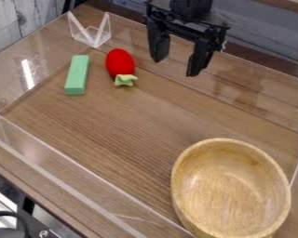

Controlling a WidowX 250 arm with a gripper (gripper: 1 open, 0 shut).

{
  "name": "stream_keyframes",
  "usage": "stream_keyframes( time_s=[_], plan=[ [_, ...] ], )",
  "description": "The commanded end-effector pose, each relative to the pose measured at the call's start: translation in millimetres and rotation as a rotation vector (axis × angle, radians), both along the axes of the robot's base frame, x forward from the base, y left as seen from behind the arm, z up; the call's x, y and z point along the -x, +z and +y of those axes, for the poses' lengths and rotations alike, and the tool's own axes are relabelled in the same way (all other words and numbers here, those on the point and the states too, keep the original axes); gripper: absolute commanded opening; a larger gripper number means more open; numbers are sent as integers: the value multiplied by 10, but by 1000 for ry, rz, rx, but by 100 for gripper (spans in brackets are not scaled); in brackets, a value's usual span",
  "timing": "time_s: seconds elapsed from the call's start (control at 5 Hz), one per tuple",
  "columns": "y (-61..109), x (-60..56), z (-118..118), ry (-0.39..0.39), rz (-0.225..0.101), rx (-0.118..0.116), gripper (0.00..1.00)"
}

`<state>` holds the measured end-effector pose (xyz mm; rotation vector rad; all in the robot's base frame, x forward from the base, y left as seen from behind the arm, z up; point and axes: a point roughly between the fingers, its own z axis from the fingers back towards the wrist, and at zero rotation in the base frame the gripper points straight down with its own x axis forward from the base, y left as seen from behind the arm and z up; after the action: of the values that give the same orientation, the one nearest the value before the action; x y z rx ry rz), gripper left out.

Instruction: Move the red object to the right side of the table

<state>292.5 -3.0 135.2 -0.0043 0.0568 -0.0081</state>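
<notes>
Lying on table (139,121), rounded red object (119,62), green leafy end

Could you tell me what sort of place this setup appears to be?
Probably a robot test bench: a wood-grain table fenced by clear acrylic walls, toy props like a strawberry, and an open claw overhead.

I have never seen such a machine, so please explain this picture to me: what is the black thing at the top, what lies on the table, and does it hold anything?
There is one picture, taken from above and in front of the table. The black thing is a robot arm's end effector: two fingers pointing down, open, holding nothing. On the wood table, edged by clear walls, lie a red toy with green leaves, a green block to its left, and a wooden bowl at the near right. The end effector hangs just right of the toy.
</notes>
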Motion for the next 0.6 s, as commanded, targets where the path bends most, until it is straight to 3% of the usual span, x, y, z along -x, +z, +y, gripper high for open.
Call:
stream_keyframes(
  time_s=[0.0,0.2,0.4],
  plan=[
    [-43,-70,153,149,-2,1,100],
    [-66,-160,384,337,-19,3,100],
    [-118,-259,726,466,-49,15,100]
  ],
)
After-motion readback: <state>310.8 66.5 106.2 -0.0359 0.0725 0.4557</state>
